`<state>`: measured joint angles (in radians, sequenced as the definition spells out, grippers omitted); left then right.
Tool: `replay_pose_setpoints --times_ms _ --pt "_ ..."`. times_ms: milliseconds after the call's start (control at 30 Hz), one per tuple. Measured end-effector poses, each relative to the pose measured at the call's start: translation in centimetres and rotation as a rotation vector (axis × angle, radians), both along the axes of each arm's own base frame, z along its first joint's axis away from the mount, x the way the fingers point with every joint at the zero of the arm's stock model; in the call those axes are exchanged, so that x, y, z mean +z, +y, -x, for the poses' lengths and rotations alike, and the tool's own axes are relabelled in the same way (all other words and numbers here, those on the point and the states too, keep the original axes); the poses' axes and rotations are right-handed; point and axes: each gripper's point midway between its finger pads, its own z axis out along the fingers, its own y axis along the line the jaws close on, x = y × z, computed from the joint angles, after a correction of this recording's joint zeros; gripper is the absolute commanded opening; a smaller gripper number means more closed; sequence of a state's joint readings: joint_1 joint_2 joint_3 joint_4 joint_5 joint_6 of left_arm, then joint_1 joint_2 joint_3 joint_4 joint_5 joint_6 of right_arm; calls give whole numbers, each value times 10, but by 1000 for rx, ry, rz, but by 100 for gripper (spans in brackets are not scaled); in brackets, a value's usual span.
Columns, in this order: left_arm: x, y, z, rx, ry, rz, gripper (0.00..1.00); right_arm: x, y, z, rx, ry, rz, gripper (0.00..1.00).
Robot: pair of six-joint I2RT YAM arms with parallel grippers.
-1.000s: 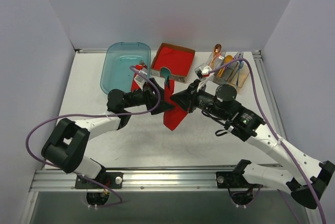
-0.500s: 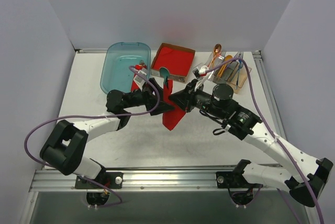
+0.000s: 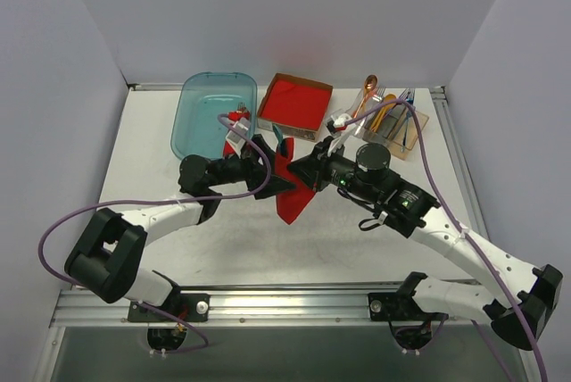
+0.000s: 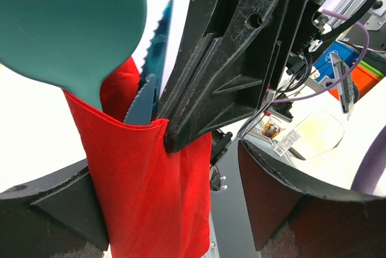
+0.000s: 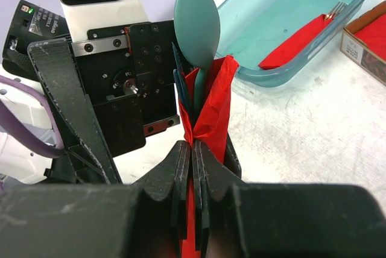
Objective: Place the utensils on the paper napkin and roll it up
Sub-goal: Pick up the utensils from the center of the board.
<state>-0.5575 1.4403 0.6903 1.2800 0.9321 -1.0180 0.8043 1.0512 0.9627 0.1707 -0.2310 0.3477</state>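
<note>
Rolling looks nearly done: the right hand (image 5: pixel 193 149) pinches the thin red paper napkin (image 4: pixel 151 198), wrapped round the teal plastic spoon (image 5: pixel 196 20) and blue serrated knife (image 4: pixel 158 47), above the middle of the white surface (image 3: pixel 223 239), with the left hand (image 3: pixel 275 172) wide around it, which should next close gently on the roll.

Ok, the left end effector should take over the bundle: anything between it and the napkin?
No: the paper napkin sits between the open jaws of the left end effector, with the right end effector beside them, pinching the wrap around the teal spoon and blue piece.
</note>
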Motion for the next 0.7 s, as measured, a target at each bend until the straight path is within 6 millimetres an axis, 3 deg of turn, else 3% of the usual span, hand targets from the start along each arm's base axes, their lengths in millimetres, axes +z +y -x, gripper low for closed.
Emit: replay_pose_setpoints --times_ms 400,700 --pt "-24 -2 -3 4 55 -41 70 -23 -3 -10 -28 38 35 0" --pt "-39 -6 -10 4 100 -66 48 -34 -6 -13 -35 68 44 0"
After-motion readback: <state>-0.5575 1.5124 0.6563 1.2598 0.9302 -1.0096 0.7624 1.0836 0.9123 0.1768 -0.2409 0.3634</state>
